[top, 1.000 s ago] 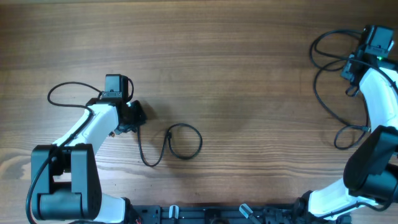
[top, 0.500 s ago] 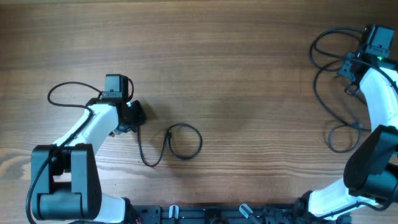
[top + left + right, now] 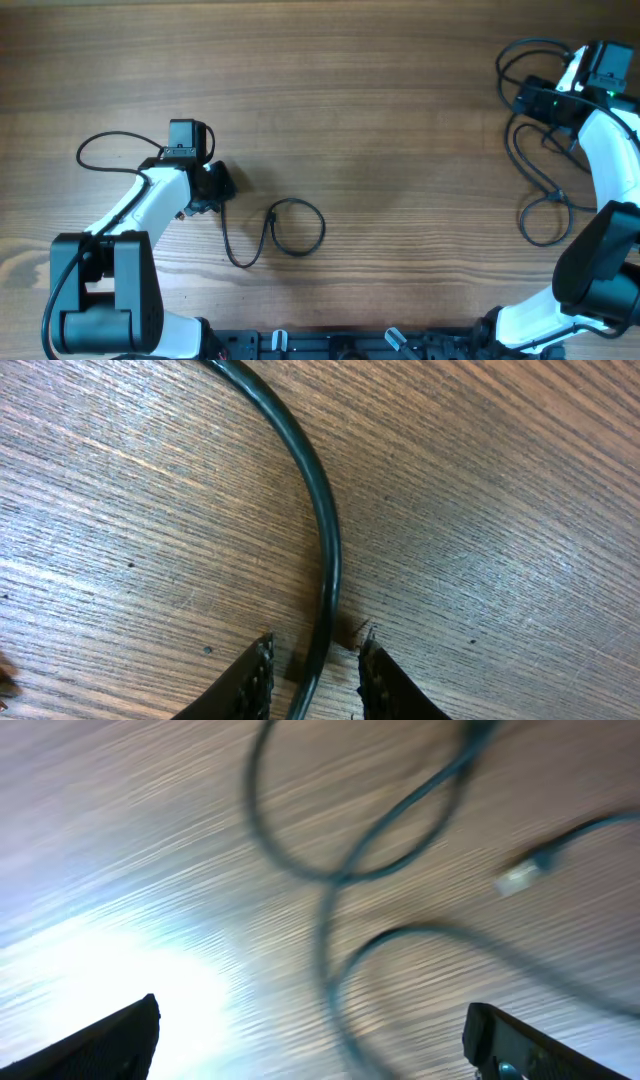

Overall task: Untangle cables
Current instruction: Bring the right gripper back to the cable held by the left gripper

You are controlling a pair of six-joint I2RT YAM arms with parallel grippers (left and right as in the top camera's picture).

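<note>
The left arm [image 3: 135,205] and right arm [image 3: 612,150] have smooth white shells between bulky black joints, each on a boxy black base [image 3: 100,290]. A small green light [image 3: 607,93] glows on the right wrist. A black wire [image 3: 95,142] loops off the left wrist. The fingers [image 3: 245,685] are black, with finely toothed inner edges.

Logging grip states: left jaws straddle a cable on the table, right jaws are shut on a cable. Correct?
Wrong on the right gripper: the right wrist view shows its jaws wide open and empty, the loose cables lying on the table beyond. The left gripper does straddle the left cable.
</note>
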